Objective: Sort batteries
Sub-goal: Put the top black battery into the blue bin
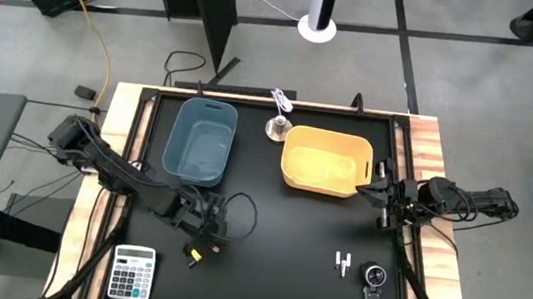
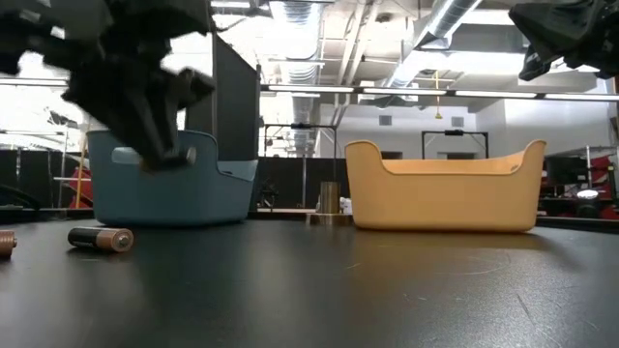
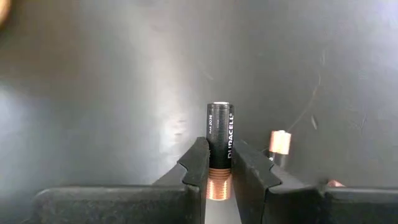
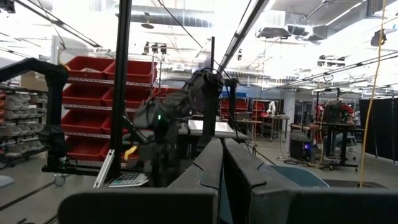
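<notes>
My left gripper [image 1: 200, 227] hangs over the table's near left part, in front of the blue bin [image 1: 200, 140], shut on a dark battery [image 3: 219, 127] with a copper end. Two more dark batteries lie on their sides on the table below it [image 2: 102, 238] [image 2: 4, 243]; the wrist view shows one [image 3: 280, 142] and the copper tip of the other. Three white batteries [image 1: 341, 264] lie side by side near the right front. My right gripper [image 1: 380, 193] waits shut, raised beside the yellow bin [image 1: 324, 161]. My left gripper pinches the dark battery by its copper end [image 3: 218, 182] between the two fingers [image 3: 196, 165]. The fingers lie along the battery, whose black body sticks out past the fingertips. The battery is lifted clear of the table, as the low view shows the gripper [image 2: 150, 145] well above it.
A grey-white calculator [image 1: 133, 273] lies at the near left corner. A black gadget with a round dial [image 1: 374, 288] sits right of the white batteries. A small metal cup [image 1: 278, 127] stands between the bins at the far side. The middle of the black mat [image 1: 287, 232] is bare.
</notes>
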Controlling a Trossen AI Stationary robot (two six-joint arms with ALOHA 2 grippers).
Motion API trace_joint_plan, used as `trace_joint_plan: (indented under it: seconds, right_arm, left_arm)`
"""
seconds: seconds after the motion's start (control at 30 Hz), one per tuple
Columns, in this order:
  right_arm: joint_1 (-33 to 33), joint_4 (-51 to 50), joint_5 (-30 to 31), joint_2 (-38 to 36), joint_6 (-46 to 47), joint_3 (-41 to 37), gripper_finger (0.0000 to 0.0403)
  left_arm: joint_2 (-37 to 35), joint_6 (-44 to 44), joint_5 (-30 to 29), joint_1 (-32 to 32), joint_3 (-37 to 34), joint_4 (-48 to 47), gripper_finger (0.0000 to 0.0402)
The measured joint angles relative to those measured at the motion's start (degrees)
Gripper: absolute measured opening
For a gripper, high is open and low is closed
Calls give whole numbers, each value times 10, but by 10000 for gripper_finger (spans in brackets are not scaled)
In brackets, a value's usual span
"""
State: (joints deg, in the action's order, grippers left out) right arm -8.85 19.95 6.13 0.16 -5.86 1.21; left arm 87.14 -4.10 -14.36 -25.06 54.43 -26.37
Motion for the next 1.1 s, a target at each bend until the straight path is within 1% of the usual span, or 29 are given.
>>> trace_joint_plan:
  seconds: [0.17, 0.33, 0.43, 0.5, 0.57, 0.67, 0.77, 0.9, 1.1]
  right_arm:
    - [0, -2, 0, 0, 0, 0, 33]
    - [0, -2, 0, 0, 0, 0, 33]
    - [0, -2, 0, 0, -1, 0, 33]
    - [0, -1, 0, 0, -1, 0, 33]
    - [0, -1, 0, 0, -1, 0, 33]
    - [0, 0, 0, 0, -1, 0, 33]
    - [-1, 25, 0, 0, 13, 0, 33]
    - [-2, 79, 0, 0, 76, 0, 33]
    - [-1, 73, 0, 0, 89, 0, 33]
  left_arm:
    - [-94, -6, -71, 6, 3, -45, 43]
    - [-193, -40, -136, 38, 4, -118, 43]
    - [-235, -59, -156, 70, 4, -166, 43]
    - [-252, -65, -156, 100, 4, -198, 43]
    - [-259, -66, -155, 131, 4, -232, 43]
    - [-262, -47, -127, 176, 3, -264, 43]
    - [-262, -19, -93, 214, 3, -266, 43]
    - [-262, 19, -51, 260, 3, -266, 43]
    - [-262, 68, 7, 324, -16, -250, 43]
